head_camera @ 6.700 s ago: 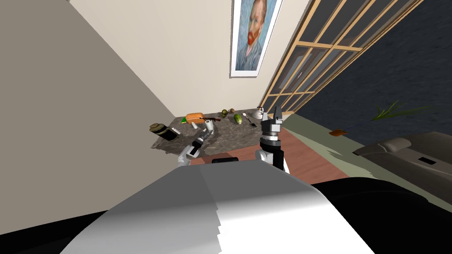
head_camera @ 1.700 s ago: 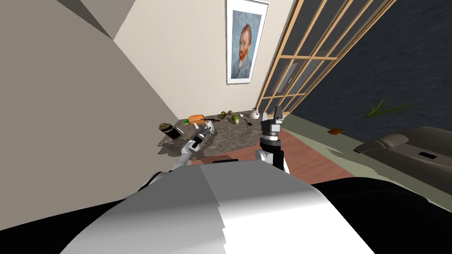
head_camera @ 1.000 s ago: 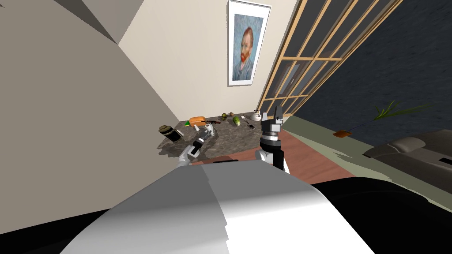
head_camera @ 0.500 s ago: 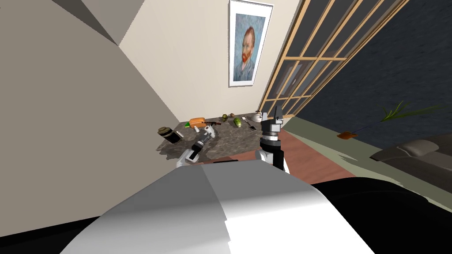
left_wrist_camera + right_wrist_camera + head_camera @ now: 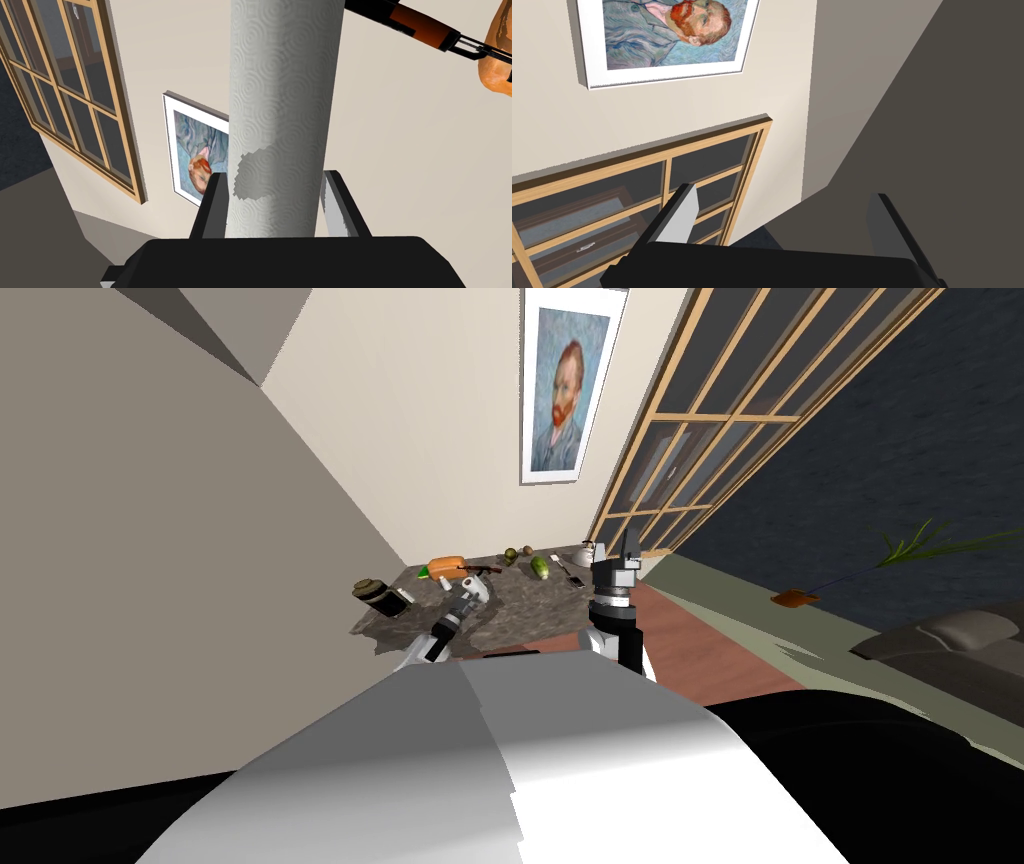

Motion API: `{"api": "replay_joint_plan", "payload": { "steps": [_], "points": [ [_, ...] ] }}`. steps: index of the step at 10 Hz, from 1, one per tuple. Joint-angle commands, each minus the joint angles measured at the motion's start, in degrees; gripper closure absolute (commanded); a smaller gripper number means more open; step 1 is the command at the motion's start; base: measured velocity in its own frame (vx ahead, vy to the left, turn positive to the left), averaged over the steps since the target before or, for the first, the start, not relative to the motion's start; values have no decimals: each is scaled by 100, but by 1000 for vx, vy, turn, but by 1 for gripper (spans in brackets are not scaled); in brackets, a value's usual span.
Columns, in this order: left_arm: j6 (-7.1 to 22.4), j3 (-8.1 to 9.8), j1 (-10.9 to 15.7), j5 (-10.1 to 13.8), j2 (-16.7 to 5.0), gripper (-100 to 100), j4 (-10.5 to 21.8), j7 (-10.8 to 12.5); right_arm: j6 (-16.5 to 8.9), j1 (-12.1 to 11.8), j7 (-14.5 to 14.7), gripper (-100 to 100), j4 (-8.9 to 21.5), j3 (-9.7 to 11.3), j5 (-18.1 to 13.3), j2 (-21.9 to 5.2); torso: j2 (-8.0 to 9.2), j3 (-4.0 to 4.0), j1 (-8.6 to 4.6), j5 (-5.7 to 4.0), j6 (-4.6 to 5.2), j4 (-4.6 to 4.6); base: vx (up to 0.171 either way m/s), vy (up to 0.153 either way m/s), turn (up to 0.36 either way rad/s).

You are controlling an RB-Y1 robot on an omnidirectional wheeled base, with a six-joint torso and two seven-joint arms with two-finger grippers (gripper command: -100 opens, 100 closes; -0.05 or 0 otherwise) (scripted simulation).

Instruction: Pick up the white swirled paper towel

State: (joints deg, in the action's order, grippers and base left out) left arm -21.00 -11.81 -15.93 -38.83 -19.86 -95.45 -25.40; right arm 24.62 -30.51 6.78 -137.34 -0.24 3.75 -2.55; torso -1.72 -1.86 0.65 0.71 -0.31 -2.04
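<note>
The white paper towel roll (image 5: 285,100), embossed with swirls, stands between the fingers (image 5: 212,205) of my left gripper (image 5: 275,200), which press its sides near its lower end. In the head view the left gripper (image 5: 468,596) holds the roll (image 5: 478,585) over the dark marbled table (image 5: 520,613), left of the table's middle. Whether the roll touches the table I cannot tell. My right gripper (image 5: 621,550) is raised at the table's right edge, open and holding nothing, as the right wrist view (image 5: 784,215) also shows.
On the table stand a dark lidded jar (image 5: 372,591), an orange loaf (image 5: 445,565), a black and brown toy-like rifle (image 5: 420,25), a green vegetable (image 5: 540,567), a spatula (image 5: 572,573) and a white kettle (image 5: 585,554). Walls close the left and back; a wood-framed window (image 5: 690,438) is at the right.
The whole head view has shifted a little, so I moved. The left gripper keeps its hold on the roll. The right arm stays raised as before.
</note>
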Motion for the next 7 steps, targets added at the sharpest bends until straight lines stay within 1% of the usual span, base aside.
{"api": "replay_joint_plan", "payload": {
  "steps": [1, 2, 3, 4, 5, 6, 7],
  "points": [
    [31, -14, -84, -1, -34, 100, -286, 30, 0, 0, 0, 0, 0, 0, 0, 0, 0, 0, 0, 0, 0, 0, 7, -3, 0],
    [150, -81, -354, -134, -56, 100, -436, 115, 0, 0, 0, 0, 0, 0, 0, 0, 14, 10, -2, -2, 2, 6, 77, -5, 39],
    [150, -81, -530, -134, -56, 100, -642, 115, 0, 0, 0, 0, 0, 0, 0, 0, 1, 2, -4, -2, -1, 2, 95, -2, 27],
    [150, -81, -633, -134, -56, 100, -809, 115, 0, 0, 0, 0, 0, 0, 0, 0, -7, -3, -2, -1, -1, -1, 44, 4, 1],
    [150, -81, -633, -134, -56, 100, -963, 115, 0, 0, 0, 0, 0, 0, 0, 0, 3, 2, 1, -1, 0, 3, 9, 8, 2],
    [137, -73, -627, -133, -45, 100, -850, 104, 0, 0, 0, 0, 0, 0, 0, 0, 15, 10, 0, -1, 3, 7, 0, 0, 0],
    [133, -75, -627, -134, -42, 0, -872, 102, 0, 1, 0, 0, 0, 0, 0, 0, 19, 11, 0, 0, 2, 5, 0, 0, 0]
  ]
}}
